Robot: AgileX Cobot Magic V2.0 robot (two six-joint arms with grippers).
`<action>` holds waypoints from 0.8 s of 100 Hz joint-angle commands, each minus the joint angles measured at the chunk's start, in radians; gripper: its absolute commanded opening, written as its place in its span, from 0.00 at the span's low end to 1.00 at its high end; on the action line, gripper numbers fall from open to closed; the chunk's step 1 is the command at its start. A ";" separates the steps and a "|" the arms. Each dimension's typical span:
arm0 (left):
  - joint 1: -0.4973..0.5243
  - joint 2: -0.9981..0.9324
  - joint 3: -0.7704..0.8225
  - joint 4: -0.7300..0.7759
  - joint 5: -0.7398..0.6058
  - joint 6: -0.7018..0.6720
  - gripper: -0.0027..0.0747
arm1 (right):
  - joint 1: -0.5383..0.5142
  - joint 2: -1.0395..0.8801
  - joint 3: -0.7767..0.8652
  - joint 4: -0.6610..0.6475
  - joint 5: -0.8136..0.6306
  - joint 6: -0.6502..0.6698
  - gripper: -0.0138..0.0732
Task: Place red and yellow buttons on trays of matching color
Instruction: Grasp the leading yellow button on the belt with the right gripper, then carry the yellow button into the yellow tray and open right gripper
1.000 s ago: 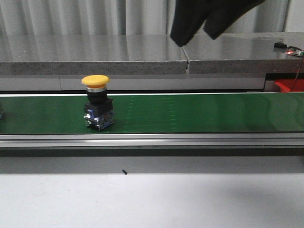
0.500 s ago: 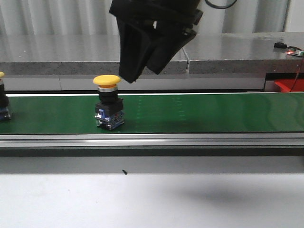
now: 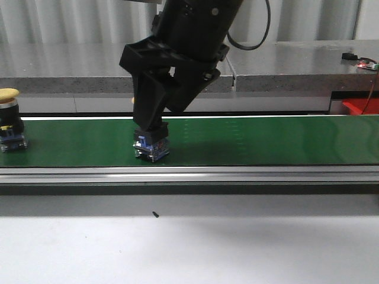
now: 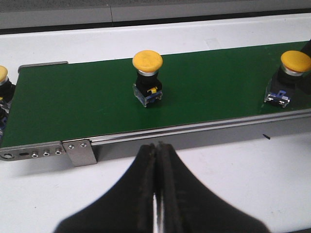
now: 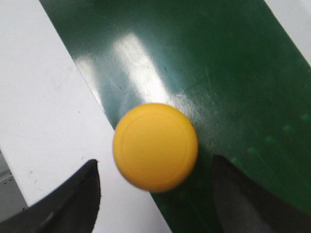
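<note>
- Right black two-finger gripper (image 3: 155,121) spread wide, holding nothing; in its wrist view one finger sits on each side of the yellow mushroom-cap push button (image 5: 155,146), neither touching the cap.
- In the front view the same fingers hide the cap; only the button's blue-and-metal contact block (image 3: 151,147) shows below the fingertips, standing on the green conveyor belt (image 3: 266,141).
- Risk: in the wrist view the cap's outline is blurred. If the belt is running, the button may slip out from between the fingers before they close, leaving them pinching air or clipping the rim and tipping it.
- Risk: the button is top-heavy on a narrow base, so an off-centre squeeze could knock it over. Cap lies about midway between the fingers.
- Look of the button: smooth round yellow dome, faint ring near the edge, black collar beneath, upright.
- Second yellow-capped push button (image 3: 10,118) on the belt well off to the gripper's left, upright, untouched.
- Left black gripper (image 4: 156,160) pressed closed on nothing, off the belt over the white table (image 4: 252,170).
- Red tray partly in view behind the belt at the far right.
</note>
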 commanded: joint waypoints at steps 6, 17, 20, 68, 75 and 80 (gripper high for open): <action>-0.010 0.007 -0.026 -0.012 -0.075 -0.001 0.01 | 0.001 -0.028 -0.035 0.045 -0.078 -0.014 0.63; -0.010 0.007 -0.026 -0.012 -0.075 -0.001 0.01 | 0.001 -0.028 -0.035 0.049 -0.087 -0.014 0.42; -0.010 0.007 -0.026 -0.012 -0.075 -0.001 0.01 | 0.001 -0.029 -0.035 0.050 -0.087 -0.014 0.37; -0.010 0.007 -0.026 -0.012 -0.075 -0.001 0.01 | -0.126 -0.203 0.090 0.051 -0.046 -0.013 0.27; -0.010 0.007 -0.026 -0.012 -0.075 -0.001 0.01 | -0.179 -0.258 0.146 0.051 -0.073 -0.013 0.27; -0.010 0.007 -0.026 -0.012 -0.075 -0.001 0.01 | -0.219 -0.295 0.182 0.052 -0.095 -0.011 0.27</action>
